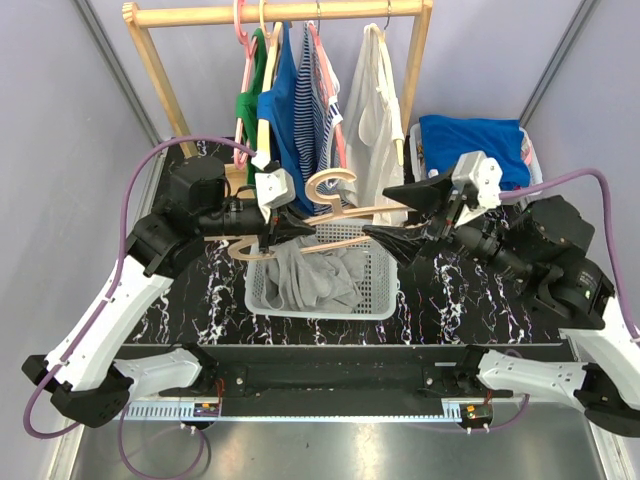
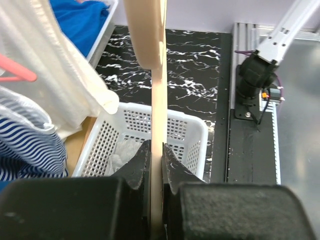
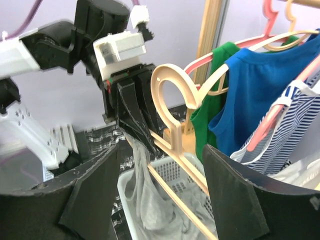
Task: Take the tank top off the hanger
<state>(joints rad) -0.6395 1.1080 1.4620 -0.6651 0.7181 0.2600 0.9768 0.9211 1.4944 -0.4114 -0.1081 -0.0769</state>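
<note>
My left gripper (image 1: 300, 228) is shut on the left arm of a beige hanger (image 1: 335, 190) and holds it level above a white basket (image 1: 385, 300). In the left wrist view the jaws (image 2: 156, 167) clamp the hanger bar (image 2: 156, 75). A grey tank top (image 1: 315, 275) hangs by a strap from the hanger beside the left fingers and droops into the basket; it also shows in the right wrist view (image 3: 150, 205). My right gripper (image 1: 378, 212) is open, its fingers either side of the hanger's right arm (image 3: 172, 130), touching nothing.
A wooden clothes rack (image 1: 280, 14) stands behind the basket with green, blue (image 1: 285, 100), striped and white (image 1: 372, 105) garments on hangers. A bin with blue cloth (image 1: 470, 140) sits at the back right. Grey walls close in both sides.
</note>
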